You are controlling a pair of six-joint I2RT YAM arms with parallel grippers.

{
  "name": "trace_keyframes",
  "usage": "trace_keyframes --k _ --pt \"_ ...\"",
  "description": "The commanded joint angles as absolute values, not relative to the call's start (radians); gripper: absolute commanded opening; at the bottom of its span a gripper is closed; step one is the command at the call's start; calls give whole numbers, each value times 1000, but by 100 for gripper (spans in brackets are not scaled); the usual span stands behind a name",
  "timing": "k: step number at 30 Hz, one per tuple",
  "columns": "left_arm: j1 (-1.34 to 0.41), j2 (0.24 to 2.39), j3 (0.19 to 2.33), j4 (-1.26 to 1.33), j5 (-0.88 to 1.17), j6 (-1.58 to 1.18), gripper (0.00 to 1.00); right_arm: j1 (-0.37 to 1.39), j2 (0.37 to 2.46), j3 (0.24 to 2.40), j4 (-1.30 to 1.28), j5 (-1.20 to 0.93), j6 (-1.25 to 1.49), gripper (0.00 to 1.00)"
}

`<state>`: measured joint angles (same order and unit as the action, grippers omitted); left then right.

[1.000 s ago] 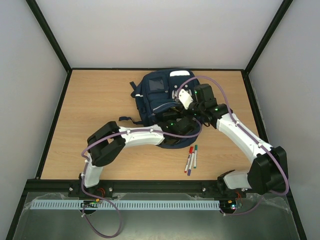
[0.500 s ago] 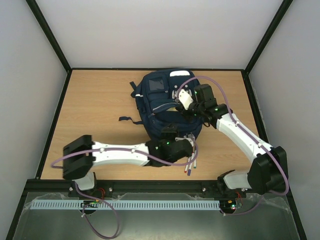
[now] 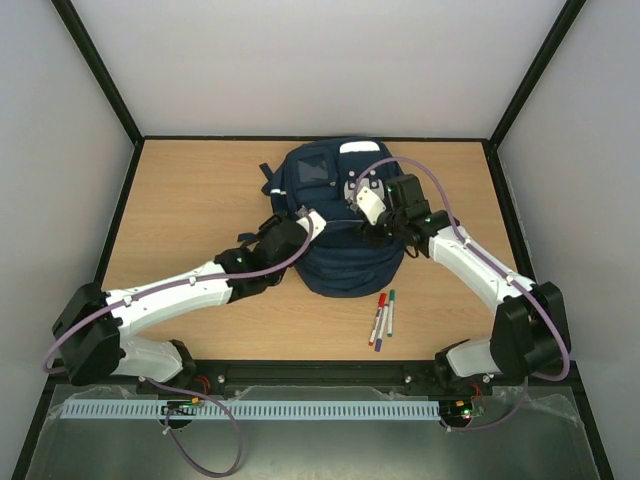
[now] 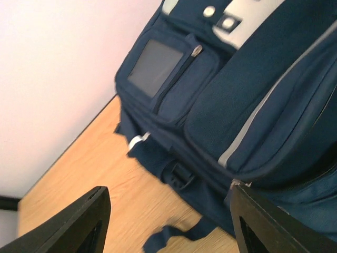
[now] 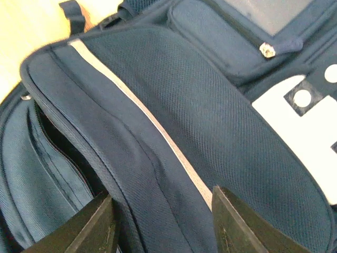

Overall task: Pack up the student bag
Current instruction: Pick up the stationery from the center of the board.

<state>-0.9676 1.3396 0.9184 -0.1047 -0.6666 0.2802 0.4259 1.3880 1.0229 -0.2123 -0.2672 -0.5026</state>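
wooden table (image 3: 190, 200): student bag (image 3: 335, 255) lengthwise, patch (image 3: 315, 168) end far

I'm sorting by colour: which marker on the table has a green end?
The rightmost marker, its green end nearest the student bag; the marker beside it shows red there.

We are seeing a navy-blue student bag (image 3: 340, 262) wearing pale grey stripes (image 4: 251, 124) and a grey square patch (image 4: 154, 67), a light wood-grain table (image 3: 190, 200), and white pens (image 3: 383, 317) showing red, green and purple.
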Motion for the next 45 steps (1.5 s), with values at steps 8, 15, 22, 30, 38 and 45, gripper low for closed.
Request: trace_keyframes --k 8,15,22,30,38,45 --pt "-910 1373 842 173 -241 254 65 399 1258 847 -117 -192 -511 40" --pt "-893 1510 931 170 -141 317 63 396 1263 854 -117 -227 -477 26" --pt "-879 1655 1028 191 -180 364 59 394 1252 853 -122 -243 -469 22" --pt "-858 1727 1121 192 -206 377 31 391 1224 888 -257 -347 -495 31" --pt "-850 1688 1124 183 -207 311 22 390 1133 908 -544 -317 -626 69" --pt "-847 1700 1226 70 -193 225 18 391 1032 872 -702 -453 -726 99"
